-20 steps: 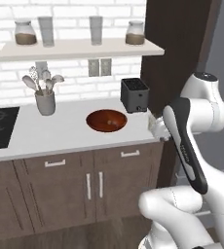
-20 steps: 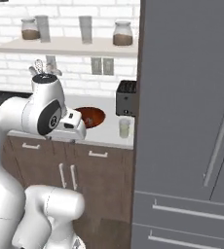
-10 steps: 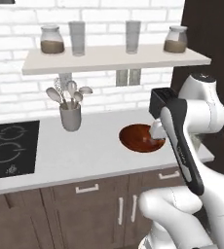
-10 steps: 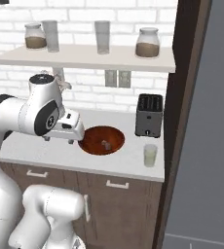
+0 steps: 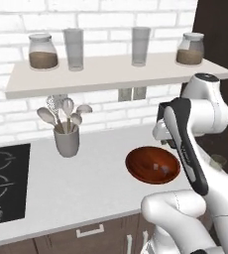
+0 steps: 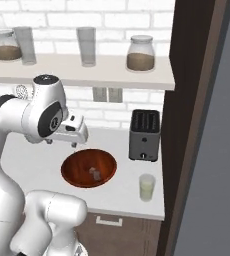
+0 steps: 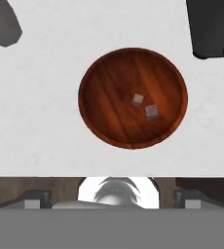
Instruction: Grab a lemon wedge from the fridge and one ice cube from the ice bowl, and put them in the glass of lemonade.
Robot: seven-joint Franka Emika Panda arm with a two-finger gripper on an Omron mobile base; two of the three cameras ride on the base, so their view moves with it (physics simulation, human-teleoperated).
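hovering my hand over the ice bowl now, jaws spread wide and holding nothing. the base has just rolled left along the worktop, so the fridge has slid mostly out of view and the bowl is sitting right under me. two ice cubes in there; i'm eyeing one ice cube. glass of lemonade is waiting near the toaster.

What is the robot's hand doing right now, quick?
Gripper: open, holding nothing, up above the ice bowl.
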